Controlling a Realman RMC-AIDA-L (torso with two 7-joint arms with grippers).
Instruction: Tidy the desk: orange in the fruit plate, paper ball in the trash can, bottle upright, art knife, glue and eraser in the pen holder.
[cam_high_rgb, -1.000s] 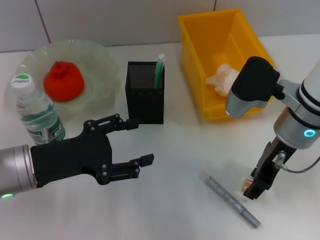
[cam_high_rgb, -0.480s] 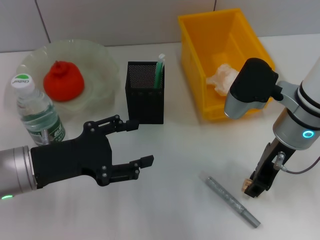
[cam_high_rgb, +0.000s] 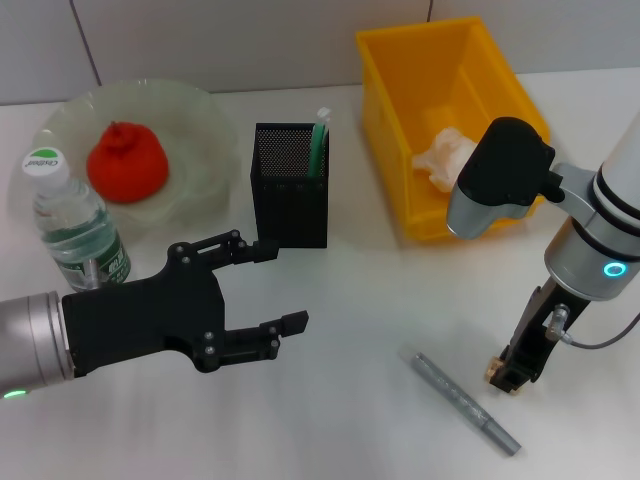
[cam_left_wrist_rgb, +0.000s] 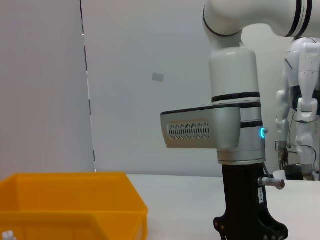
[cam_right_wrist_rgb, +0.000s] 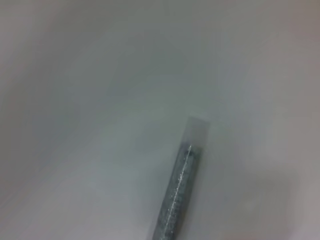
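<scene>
Head view: the right gripper (cam_high_rgb: 515, 368) hangs low, its opening unreadable, the art knife (cam_high_rgb: 462, 401) just beside it on the desk. The left gripper (cam_high_rgb: 262, 290) hovers open and empty. Right wrist view: the art knife (cam_right_wrist_rgb: 180, 187) lies close below, but the grasp is closing on the small tan object beside it.

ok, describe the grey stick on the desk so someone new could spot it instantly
Start from the yellow bin on the robot's right side of the white desk. In front of it, nearer the robot, lies the grey stick, flat and diagonal, just beside the lowered right gripper. It is the only slim, glittery grey item lying loose on the desk.
</scene>
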